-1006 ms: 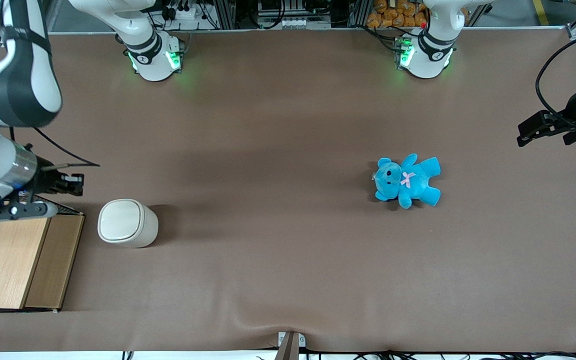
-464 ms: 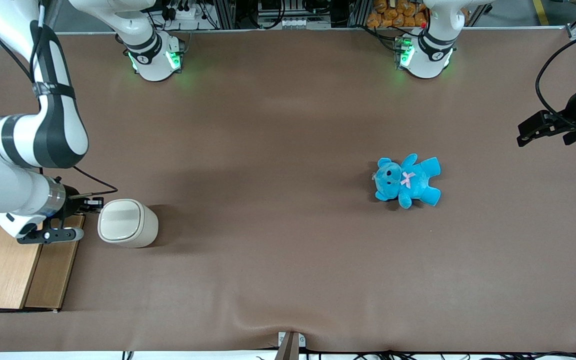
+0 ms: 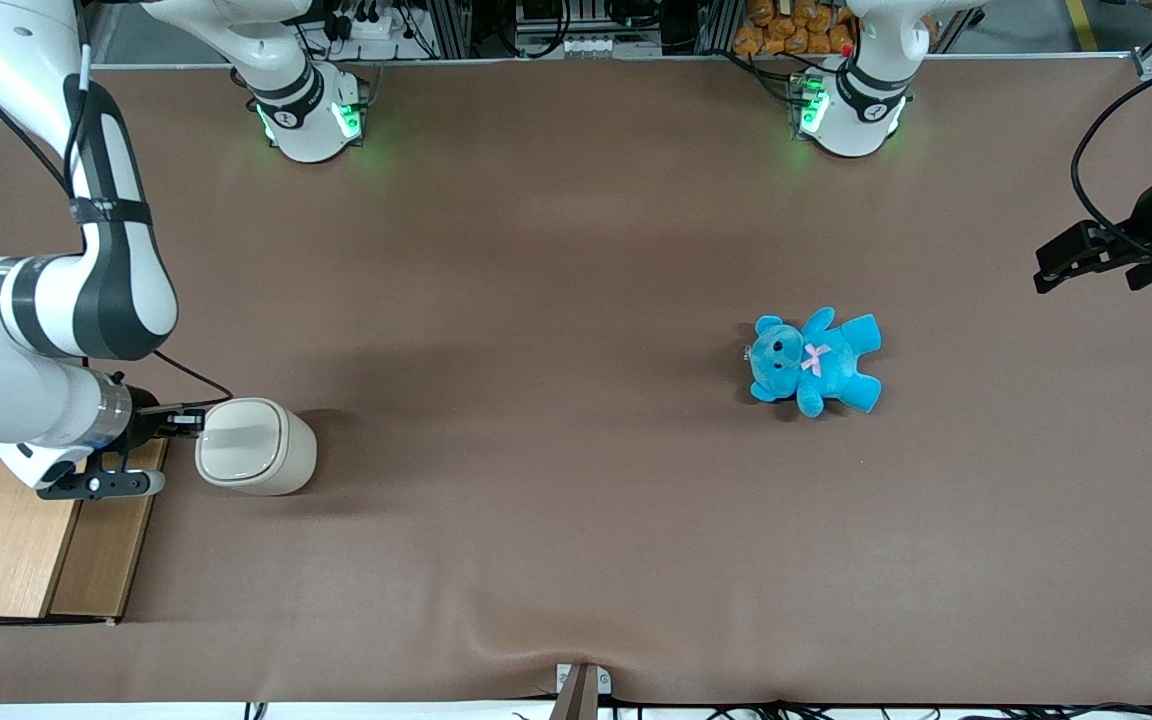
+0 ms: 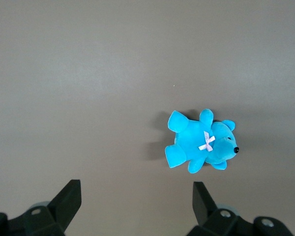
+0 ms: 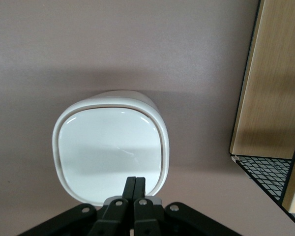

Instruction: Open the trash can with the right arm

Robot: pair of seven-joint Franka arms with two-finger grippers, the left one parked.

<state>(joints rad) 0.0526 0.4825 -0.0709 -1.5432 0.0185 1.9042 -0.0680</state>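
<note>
The trash can (image 3: 254, 446) is a small cream-white bin standing upright toward the working arm's end of the table, its flat lid (image 5: 110, 146) closed. My right arm (image 3: 46, 330) reaches down beside it. The gripper (image 3: 192, 419) is shut with nothing between its fingers (image 5: 135, 184), which are pressed together. Its tips hover over the lid's edge at the side nearest the wooden box; whether they touch the lid I cannot tell.
A wood-topped wire-mesh box (image 3: 36, 530) stands right beside the trash can, partly under my wrist, also visible as wood panel (image 5: 278, 78). A blue teddy bear (image 3: 814, 361) lies toward the parked arm's end of the table.
The right arm swung down and toward the trash can; the gripper went from over the wooden box's corner to the lid's edge. The trash can has not moved.
</note>
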